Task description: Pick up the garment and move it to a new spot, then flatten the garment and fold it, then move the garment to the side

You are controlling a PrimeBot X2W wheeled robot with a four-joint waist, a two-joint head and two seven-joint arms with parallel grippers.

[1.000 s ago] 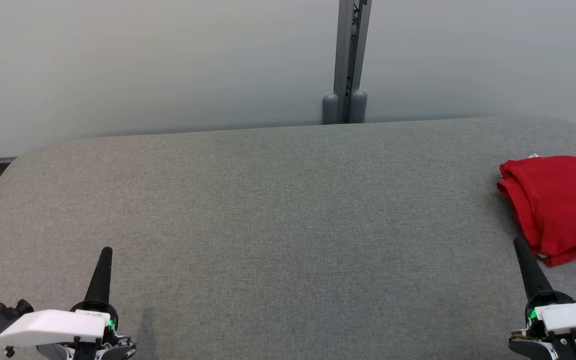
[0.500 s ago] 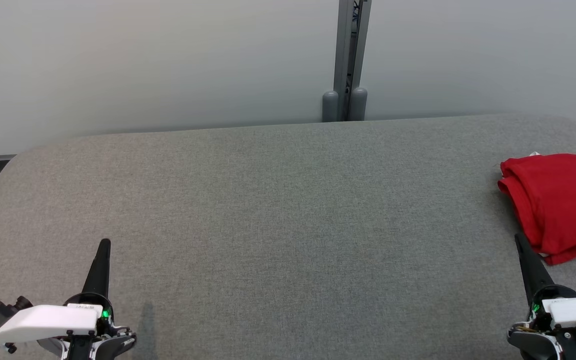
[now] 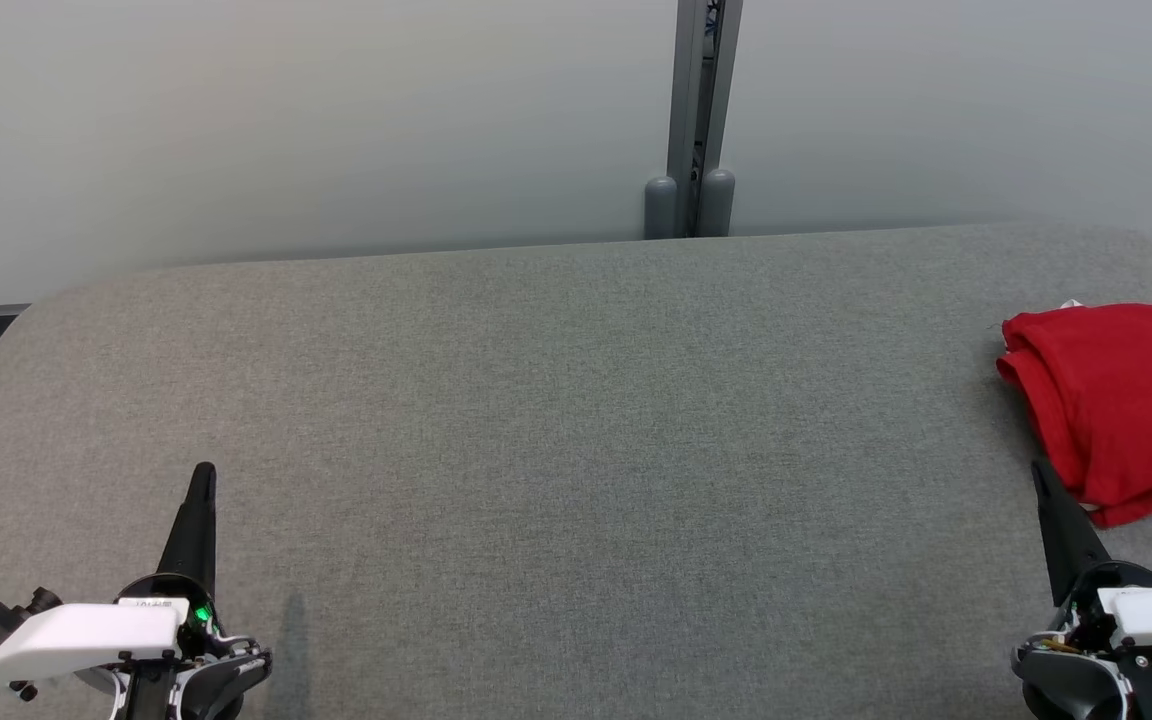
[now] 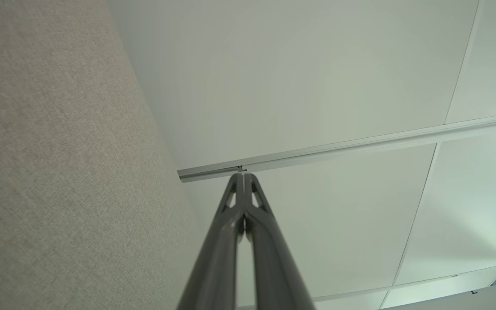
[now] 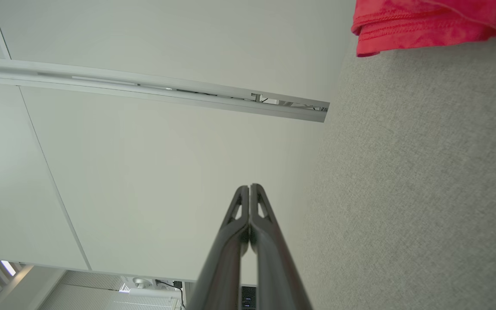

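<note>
Left gripper [image 3: 202, 485] hangs over the table's [image 3: 576, 450] near left part, fingers pressed together on nothing. Right gripper [image 3: 1046, 490], over the table's near right part, is likewise closed and empty. The folded red garment [image 3: 1116, 410] lies at the table's right end.

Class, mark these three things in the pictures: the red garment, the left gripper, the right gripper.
red garment [image 3: 1116, 400], head view, middle of the folded cloth.
left gripper [image 3: 203, 476], head view, tips of its shut fingers.
right gripper [image 3: 1040, 472], head view, tips of its shut fingers.
</note>
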